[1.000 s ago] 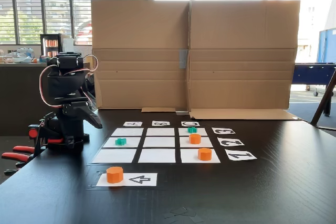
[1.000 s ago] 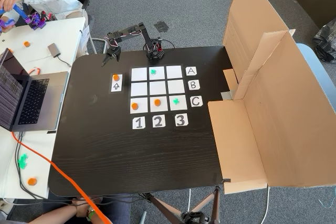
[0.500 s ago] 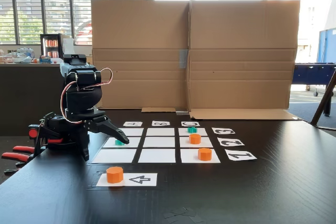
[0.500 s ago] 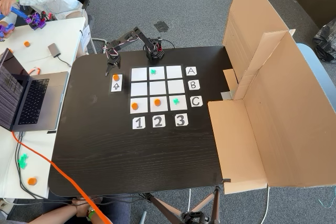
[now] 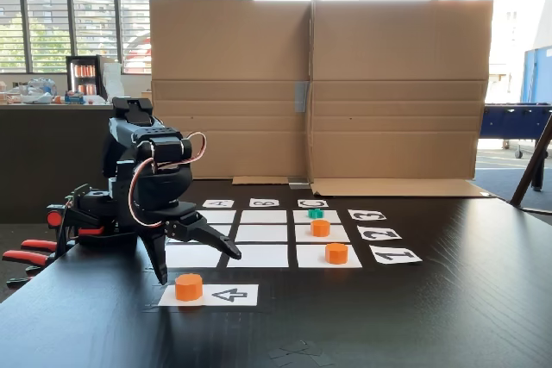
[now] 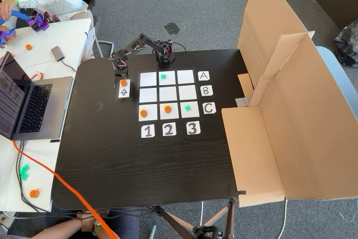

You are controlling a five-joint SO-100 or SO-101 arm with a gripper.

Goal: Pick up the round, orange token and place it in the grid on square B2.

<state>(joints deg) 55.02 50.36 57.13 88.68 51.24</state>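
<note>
Orange token (image 5: 188, 286) (upright) on arrow strip (image 5: 210, 296); B2 (image 5: 261, 233) bare.

The table (image 5: 448, 316) is dark wood with a visible grain and a dull sheen. On it lie matt white paper squares of the grid (image 5: 259, 255), smooth orange plastic tokens (image 5: 188, 286), and a matt black plastic arm (image 5: 147, 187). At twelve o'clock stands a plain brown cardboard screen (image 5: 388, 92).

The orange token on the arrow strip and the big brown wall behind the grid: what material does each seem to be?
The orange token looks like matte plastic: even bright colour, clean moulded edges. The brown wall looks like corrugated cardboard: dull tan surface, fold creases and a taped seam.
</note>
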